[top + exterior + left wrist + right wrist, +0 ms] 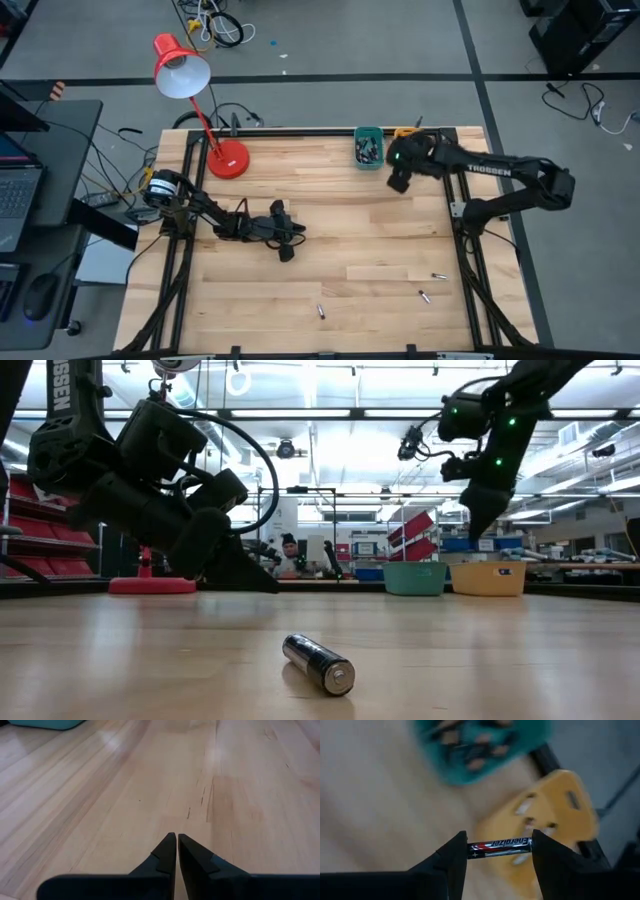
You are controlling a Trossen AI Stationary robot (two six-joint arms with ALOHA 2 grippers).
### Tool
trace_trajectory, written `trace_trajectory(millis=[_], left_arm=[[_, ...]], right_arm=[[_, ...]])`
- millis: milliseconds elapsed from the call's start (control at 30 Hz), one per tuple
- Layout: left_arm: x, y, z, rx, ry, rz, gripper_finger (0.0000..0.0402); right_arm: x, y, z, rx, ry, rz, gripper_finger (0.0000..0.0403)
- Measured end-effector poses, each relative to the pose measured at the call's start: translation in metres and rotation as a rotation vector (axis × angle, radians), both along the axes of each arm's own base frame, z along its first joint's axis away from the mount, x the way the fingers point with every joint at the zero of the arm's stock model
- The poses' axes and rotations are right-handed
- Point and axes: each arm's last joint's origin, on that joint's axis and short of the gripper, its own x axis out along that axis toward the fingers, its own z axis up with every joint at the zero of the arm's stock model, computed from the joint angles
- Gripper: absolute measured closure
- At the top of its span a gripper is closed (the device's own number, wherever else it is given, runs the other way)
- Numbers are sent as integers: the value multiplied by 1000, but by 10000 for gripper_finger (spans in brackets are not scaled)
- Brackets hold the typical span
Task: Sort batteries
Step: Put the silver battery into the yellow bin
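My right gripper (400, 178) is in the air at the far right, beside the teal bin (368, 148) and the yellow bin (405, 133), part open, holding a black battery (500, 847). Both bins hold several batteries, as the right wrist view shows of the teal bin (480, 745) and the yellow bin (545, 820). Three loose batteries lie on their sides on the table: one near the front (320, 312), two toward the right (423, 296) (438, 276). My left gripper (285, 240) is shut and empty, low over the table's middle left. My right gripper pinches the battery end to end: one finger on its plus end (470, 853), the other on the opposite end (529, 842). The battery spans the gap between the fingers. The fingers point down, and the battery is lifted clear above the bins.
A red desk lamp (228, 158) stands at the far left of the table. The near loose battery (320, 663) lies in front of the low camera. The bins stand side by side at the far edge, the teal bin (415, 577) and the yellow bin (488, 577). A person sits in the room beyond.
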Motion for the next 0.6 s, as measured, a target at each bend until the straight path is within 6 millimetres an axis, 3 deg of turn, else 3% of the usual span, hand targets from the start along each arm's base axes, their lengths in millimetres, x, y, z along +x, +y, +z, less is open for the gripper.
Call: trace_trajectory(millis=[267, 600], left_arm=[[0, -3, 0, -40, 7, -81, 366], [1, -6, 1, -90, -12, -75, 366]], right_arm=[[-30, -50, 4, -58, -84, -268, 211], [-35, -58, 5, -30, -158, -315, 147]])
